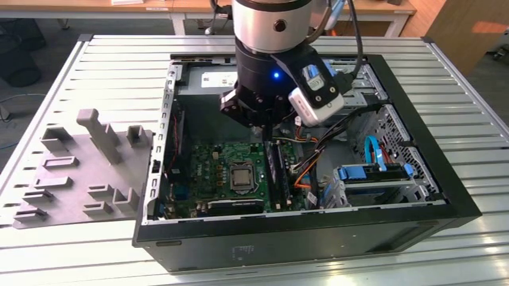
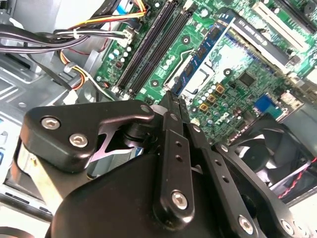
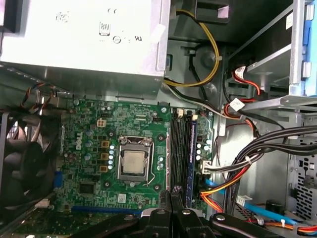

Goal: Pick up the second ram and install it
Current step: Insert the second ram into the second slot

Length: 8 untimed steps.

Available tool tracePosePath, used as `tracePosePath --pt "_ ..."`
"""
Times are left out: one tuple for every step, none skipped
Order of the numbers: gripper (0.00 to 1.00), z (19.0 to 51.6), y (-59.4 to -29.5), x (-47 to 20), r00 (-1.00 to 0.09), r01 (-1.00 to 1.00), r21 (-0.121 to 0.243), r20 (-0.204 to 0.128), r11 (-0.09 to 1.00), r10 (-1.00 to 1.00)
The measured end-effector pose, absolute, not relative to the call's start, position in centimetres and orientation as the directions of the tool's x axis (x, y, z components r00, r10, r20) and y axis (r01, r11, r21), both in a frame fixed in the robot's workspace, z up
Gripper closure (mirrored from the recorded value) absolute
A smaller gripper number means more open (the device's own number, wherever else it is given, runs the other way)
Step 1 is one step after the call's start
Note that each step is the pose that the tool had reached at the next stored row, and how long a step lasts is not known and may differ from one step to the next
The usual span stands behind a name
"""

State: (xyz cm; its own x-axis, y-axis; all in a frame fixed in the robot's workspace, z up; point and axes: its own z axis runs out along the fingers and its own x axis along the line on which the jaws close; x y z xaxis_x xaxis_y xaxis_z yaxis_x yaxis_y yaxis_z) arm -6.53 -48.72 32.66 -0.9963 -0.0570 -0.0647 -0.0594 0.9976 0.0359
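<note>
Exterior view. The arm [image 1: 270, 36] stands nearly vertical over an open computer case [image 1: 302, 241] that lies on its side on a slatted metal table [image 1: 461, 107]. Its wrist points straight down into the case, with a silver camera unit [image 1: 318, 89] strapped to the side. The gripper [image 1: 266, 130] hangs just above the far end of the black memory slots [image 1: 276, 173], which run beside the processor socket [image 1: 241, 177] on the green motherboard [image 1: 211, 173]. A grey moulded holder tray [image 1: 87, 173] lies outside the case at the exterior view's left.

Second wrist view. The black fingers [image 2: 171, 148] are drawn together to a narrow point at the gripper [image 2: 173, 96]. They are clamped on the second ram [image 2: 203, 54], a thin blue-green board with dark chips that runs out from between the tips. The stick is clear of the board, and the two empty slots [image 2: 148, 47] lie parallel to it and apart. A case fan [image 2: 267, 148] sits beside the fingers.

First wrist view. The gripper [image 3: 171, 196] points down at the motherboard [image 3: 89, 148], below the grey power supply [image 3: 84, 39]. The second ram [image 3: 192, 158] shows as a thin pale line lined up lengthwise just beside the slots [image 3: 178, 153]. Bundled cables [image 3: 257, 153] run alongside.
</note>
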Motion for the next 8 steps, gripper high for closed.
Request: tracePosePath --pt "0.88 32.65 -48.57 -6.49 -0.996 -0.058 0.036 -0.065 0.998 -0.055" --pt "0.88 32.63 -48.44 -6.42 -0.996 -0.055 0.036 -0.065 0.998 -0.053" --pt "0.88 32.61 -48.38 -6.34 -0.997 -0.051 0.036 -0.065 0.998 -0.049" --pt "0.88 32.57 -48.36 -6.29 -0.997 -0.044 0.035 -0.065 0.998 -0.042" --pt "0.88 32.52 -48.35 -6.27 -0.997 -0.035 0.035 -0.065 0.999 -0.033" --pt "0.88 32.49 -48.33 -6.22 -0.998 -0.027 0.034 -0.065 0.999 -0.025" --pt "0.88 32.47 -48.28 -6.14 -0.998 -0.020 0.034 -0.065 0.999 -0.018" --pt "0.88 32.43 -48.22 -6.04 -0.998 -0.017 0.034 -0.065 0.999 -0.015"
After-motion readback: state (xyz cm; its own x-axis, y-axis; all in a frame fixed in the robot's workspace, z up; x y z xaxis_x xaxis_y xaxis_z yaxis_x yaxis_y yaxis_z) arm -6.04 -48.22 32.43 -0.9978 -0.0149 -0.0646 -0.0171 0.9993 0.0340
